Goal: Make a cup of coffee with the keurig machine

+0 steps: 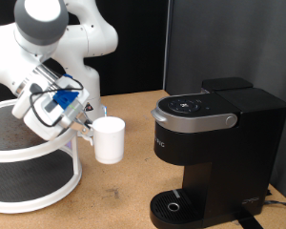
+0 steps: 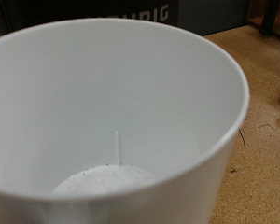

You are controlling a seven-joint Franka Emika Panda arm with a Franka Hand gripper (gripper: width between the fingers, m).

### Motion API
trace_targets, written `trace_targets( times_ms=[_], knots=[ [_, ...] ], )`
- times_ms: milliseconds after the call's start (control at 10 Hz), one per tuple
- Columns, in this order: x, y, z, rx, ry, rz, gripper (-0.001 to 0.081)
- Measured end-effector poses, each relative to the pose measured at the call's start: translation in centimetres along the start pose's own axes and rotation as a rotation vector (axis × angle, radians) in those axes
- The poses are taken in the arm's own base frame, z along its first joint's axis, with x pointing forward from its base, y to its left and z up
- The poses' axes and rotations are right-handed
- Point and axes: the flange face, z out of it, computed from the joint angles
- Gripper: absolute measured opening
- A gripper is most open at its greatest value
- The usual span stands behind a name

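The white cup (image 1: 109, 139) hangs above the wooden table, held at its handle side by my gripper (image 1: 87, 133), which is shut on it. The black keurig machine (image 1: 214, 143) stands to the exterior view's right, with its grey-silver lid handle (image 1: 193, 118) down and its round drip tray (image 1: 172, 205) bare. The cup is left of the machine and higher than the tray, with a gap between them. In the wrist view the cup's empty white inside (image 2: 112, 112) fills the frame, the machine's front (image 2: 145, 14) shows behind it, and my fingers are hidden.
A round two-tier white stand (image 1: 33, 167) with dark mats sits at the exterior view's left, partly under the arm. The wooden table (image 1: 119, 196) lies between the stand and the machine. A dark curtain hangs behind.
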Motion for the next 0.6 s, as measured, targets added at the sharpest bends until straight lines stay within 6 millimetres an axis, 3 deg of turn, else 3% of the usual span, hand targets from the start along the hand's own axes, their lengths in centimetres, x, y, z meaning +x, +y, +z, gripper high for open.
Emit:
trace_targets(
  times_ms=[600],
  knots=[
    [-2.8, 2.0, 4.8, -0.028, -0.042, -0.008, 0.0072]
  ],
)
